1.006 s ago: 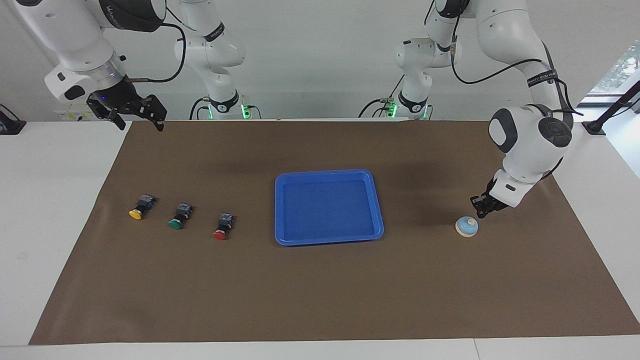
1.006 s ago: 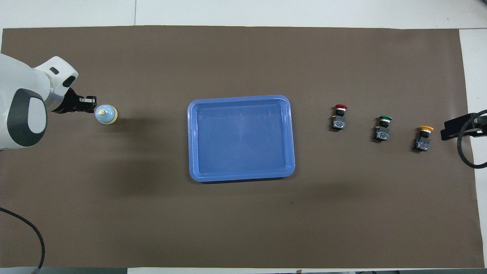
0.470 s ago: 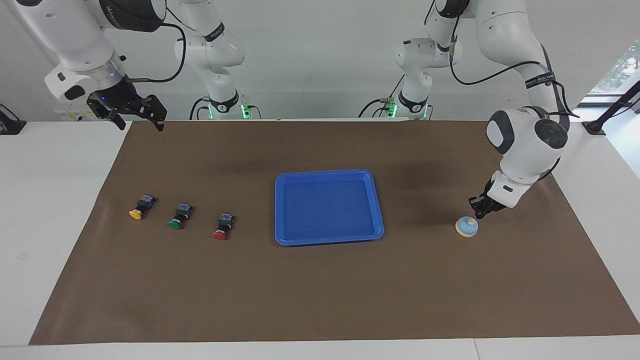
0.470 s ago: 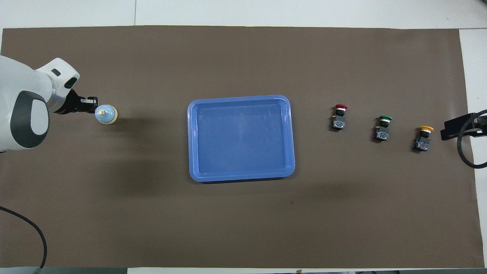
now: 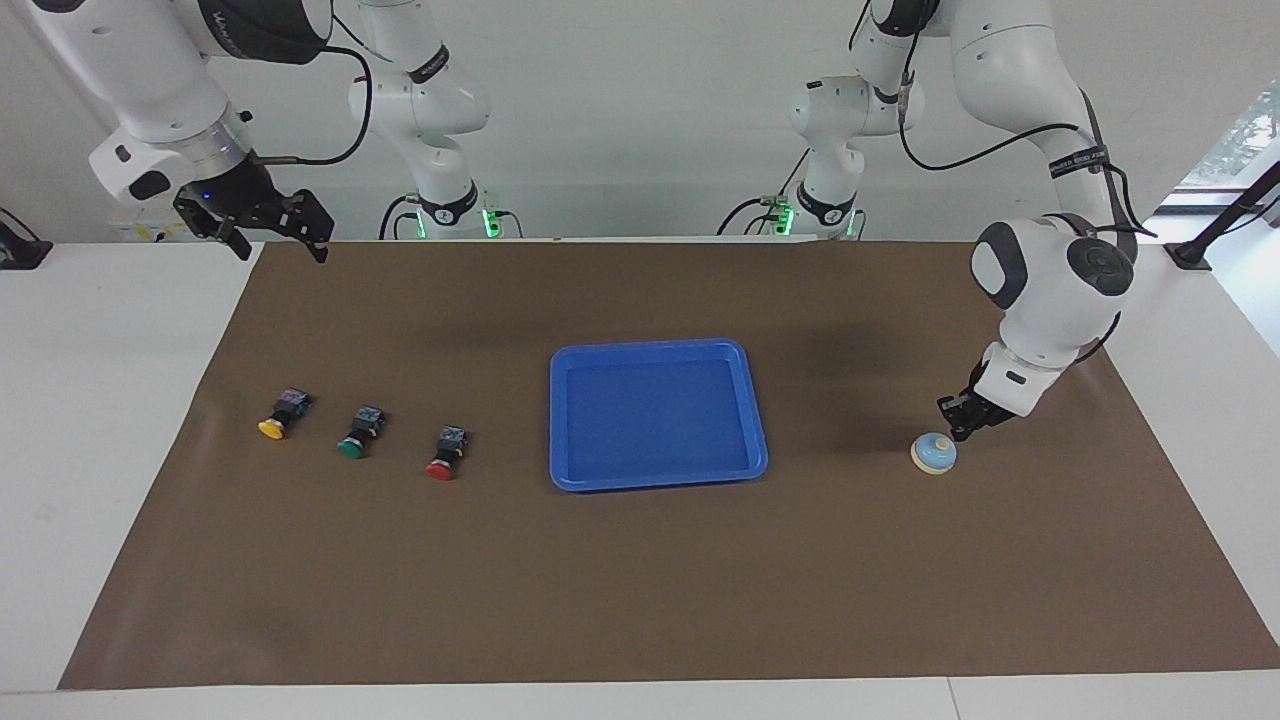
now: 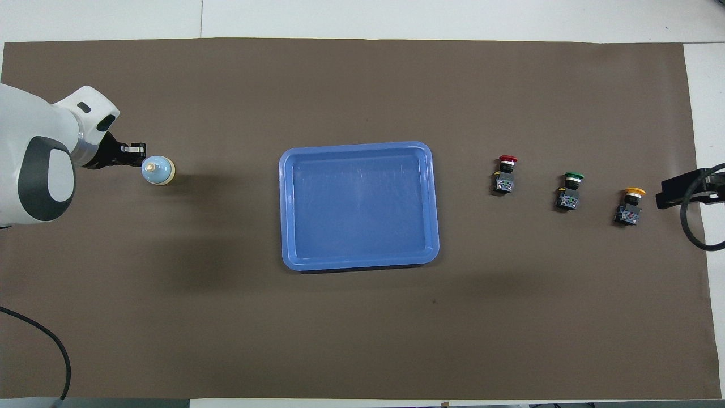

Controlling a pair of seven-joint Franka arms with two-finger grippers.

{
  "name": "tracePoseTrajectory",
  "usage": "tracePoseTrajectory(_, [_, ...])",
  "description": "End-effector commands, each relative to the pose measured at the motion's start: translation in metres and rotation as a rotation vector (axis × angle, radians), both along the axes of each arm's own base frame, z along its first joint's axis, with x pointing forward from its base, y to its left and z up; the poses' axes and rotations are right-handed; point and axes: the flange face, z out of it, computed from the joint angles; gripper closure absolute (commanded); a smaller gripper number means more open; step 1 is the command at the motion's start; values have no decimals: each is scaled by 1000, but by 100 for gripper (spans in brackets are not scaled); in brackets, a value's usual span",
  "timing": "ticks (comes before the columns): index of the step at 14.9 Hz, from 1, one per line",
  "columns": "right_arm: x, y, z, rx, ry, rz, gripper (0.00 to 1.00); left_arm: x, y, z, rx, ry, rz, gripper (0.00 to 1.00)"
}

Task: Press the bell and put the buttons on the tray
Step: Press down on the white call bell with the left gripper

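Note:
The bell (image 5: 933, 452) (image 6: 157, 170), light blue with a pale knob, stands on the brown mat toward the left arm's end. My left gripper (image 5: 955, 420) (image 6: 136, 154) is shut and hangs low over the mat right at the bell's edge; whether it touches is unclear. The blue tray (image 5: 655, 415) (image 6: 357, 207) lies bare mid-table. Toward the right arm's end sit three buttons in a row: red (image 5: 446, 453) (image 6: 504, 174), green (image 5: 360, 433) (image 6: 570, 191), yellow (image 5: 280, 413) (image 6: 630, 205). My right gripper (image 5: 280, 245) (image 6: 677, 192) waits open, high over the mat's edge.
A brown mat (image 5: 640, 580) covers most of the white table (image 5: 110, 420). A black cable (image 6: 34, 334) loops over the mat's corner near the left arm. The arms' bases (image 5: 450, 205) stand along the table's edge.
My left gripper has barely moved beside the bell. The bell, tray, buttons and right arm have not moved.

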Motion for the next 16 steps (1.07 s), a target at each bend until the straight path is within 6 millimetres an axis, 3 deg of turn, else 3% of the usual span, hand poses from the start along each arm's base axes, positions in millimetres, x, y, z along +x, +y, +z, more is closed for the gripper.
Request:
tracePoseTrajectory(1, [-5, -1, 2, -13, -4, 16, 0, -2, -1, -6, 2, -16, 0, 100])
tracePoseTrajectory(7, [-5, -1, 1, -13, -2, 16, 0, -9, -2, -20, 3, -29, 1, 100])
tracePoseTrajectory(13, [-5, -1, 2, -13, -4, 15, 0, -11, -5, -49, 4, -36, -3, 100])
tracePoseTrajectory(16, [-5, -1, 2, -13, -4, 16, 0, -11, -6, -44, 4, -10, -5, 100])
